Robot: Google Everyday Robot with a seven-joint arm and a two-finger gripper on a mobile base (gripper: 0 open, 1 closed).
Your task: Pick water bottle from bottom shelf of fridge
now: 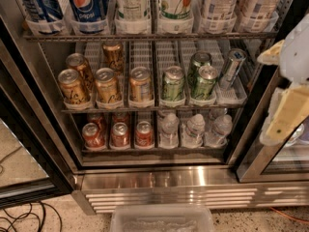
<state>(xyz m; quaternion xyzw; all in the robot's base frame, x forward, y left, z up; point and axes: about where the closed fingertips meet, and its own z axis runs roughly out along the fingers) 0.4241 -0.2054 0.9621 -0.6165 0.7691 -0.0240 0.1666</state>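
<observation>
In the fridge, we see red cans on the left half of the bottom shelf. On its right half stand three water bottles, upright and side by side. Right of that shelf and higher, outside the cabinet, hangs the gripper. It is wide open.

Drinks, a clear plastic tub and black cables
Gold cans and green cans fill the middle rack, red cans below, Pepsi cans above; a silver can leans nearest the pincer at the right edge.
</observation>
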